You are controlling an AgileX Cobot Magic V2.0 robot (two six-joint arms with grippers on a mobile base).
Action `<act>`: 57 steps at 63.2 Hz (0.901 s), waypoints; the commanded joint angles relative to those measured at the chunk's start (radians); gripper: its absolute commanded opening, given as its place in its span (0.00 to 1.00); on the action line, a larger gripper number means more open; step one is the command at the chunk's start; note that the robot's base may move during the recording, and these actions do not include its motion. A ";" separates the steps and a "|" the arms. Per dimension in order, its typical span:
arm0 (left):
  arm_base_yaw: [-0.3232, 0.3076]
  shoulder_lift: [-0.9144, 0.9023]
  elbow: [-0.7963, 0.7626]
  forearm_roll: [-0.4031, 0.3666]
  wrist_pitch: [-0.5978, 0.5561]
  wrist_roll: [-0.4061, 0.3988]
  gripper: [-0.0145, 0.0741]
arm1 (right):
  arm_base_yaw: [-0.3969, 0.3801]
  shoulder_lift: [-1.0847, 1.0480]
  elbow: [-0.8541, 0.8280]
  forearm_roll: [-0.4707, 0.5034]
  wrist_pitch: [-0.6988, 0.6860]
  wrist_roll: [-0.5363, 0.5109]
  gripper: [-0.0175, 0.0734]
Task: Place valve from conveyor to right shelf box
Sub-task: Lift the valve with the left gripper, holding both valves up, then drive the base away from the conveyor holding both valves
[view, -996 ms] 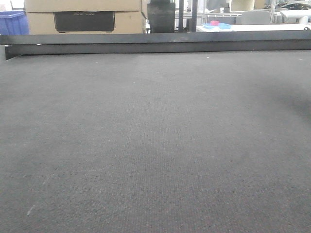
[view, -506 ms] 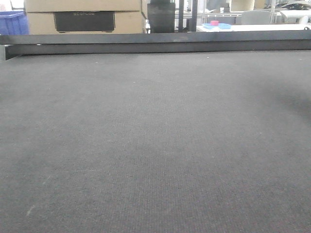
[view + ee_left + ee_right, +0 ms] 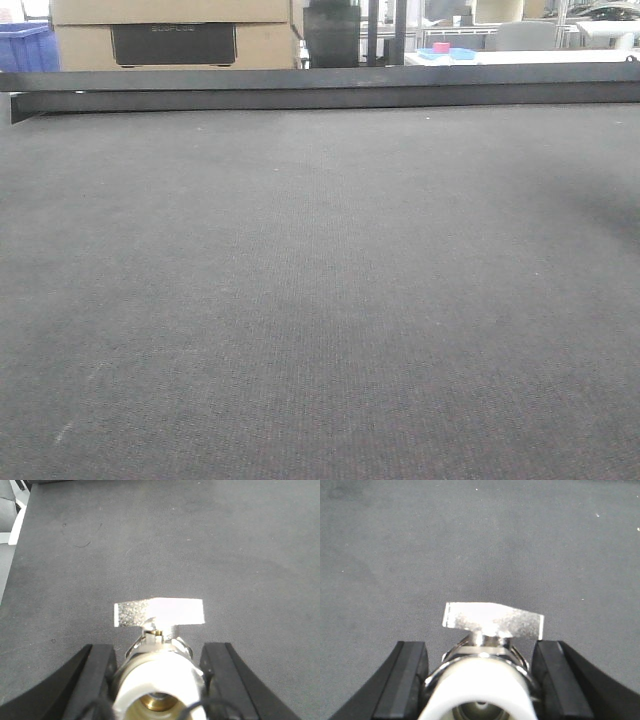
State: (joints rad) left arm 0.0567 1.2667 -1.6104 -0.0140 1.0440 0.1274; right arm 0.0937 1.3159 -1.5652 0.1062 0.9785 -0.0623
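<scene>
Silvery valve (image 3: 159, 672) in left hand (image 3: 157, 650), second valve (image 3: 479, 680) in right hand (image 3: 480, 647)

**Belt open, far rail blocking**

I am seeing the conveyor (image 3: 320, 300) belt running open to the left, right and near, leaving room to move over it. The edge rail (image 3: 320, 90) is closing off the far side, with cardboard boxes (image 3: 80, 45) standing beyond it. A valve (image 3: 155, 680) is filling the gap of the left gripper (image 3: 157, 651); a second valve (image 3: 480, 680) is filling that of the right gripper (image 3: 480, 650).

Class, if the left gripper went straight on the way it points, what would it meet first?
Probably the conveyor belt; nothing else lies ahead. The valve in the left gripper would likely touch first.
</scene>
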 commanded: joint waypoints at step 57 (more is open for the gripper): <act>0.001 -0.015 -0.017 -0.007 -0.051 -0.007 0.04 | 0.000 -0.022 -0.020 -0.002 -0.073 -0.009 0.02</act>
State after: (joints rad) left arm 0.0567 1.2667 -1.6104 -0.0122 1.0417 0.1274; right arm 0.0937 1.3159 -1.5652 0.1081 0.9713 -0.0623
